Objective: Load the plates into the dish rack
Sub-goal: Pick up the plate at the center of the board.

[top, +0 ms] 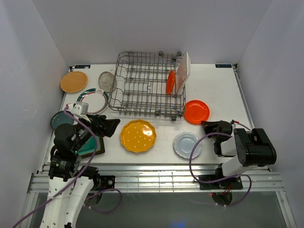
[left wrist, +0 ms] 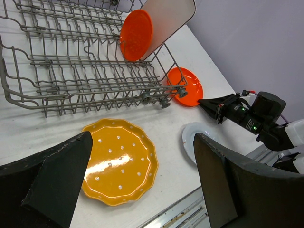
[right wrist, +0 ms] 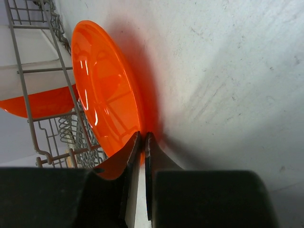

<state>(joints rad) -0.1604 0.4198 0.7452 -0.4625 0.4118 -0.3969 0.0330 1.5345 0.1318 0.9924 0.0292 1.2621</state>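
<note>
The dish rack (top: 142, 90) (left wrist: 85, 71) holds an upright orange-red plate (top: 170, 81) and a white rectangular plate (top: 183, 72) at its right end. A second orange-red plate (top: 196, 111) (right wrist: 107, 95) lies on the table by the rack's right corner. My right gripper (top: 205, 124) (right wrist: 141, 135) is shut on that plate's near rim. My left gripper (top: 113, 127) (left wrist: 142, 175) hangs open just left of the yellow scalloped plate (top: 137, 136) (left wrist: 118, 161). A pale grey plate (top: 186, 145) lies flat between the two arms.
Left of the rack lie a wooden plate (top: 73, 81), a clear glass plate (top: 107, 81), a white green-rimmed plate (top: 93, 100), a dark teal plate (top: 61, 119) and a square teal plate (top: 92, 145), partly under my left arm. White walls enclose the table.
</note>
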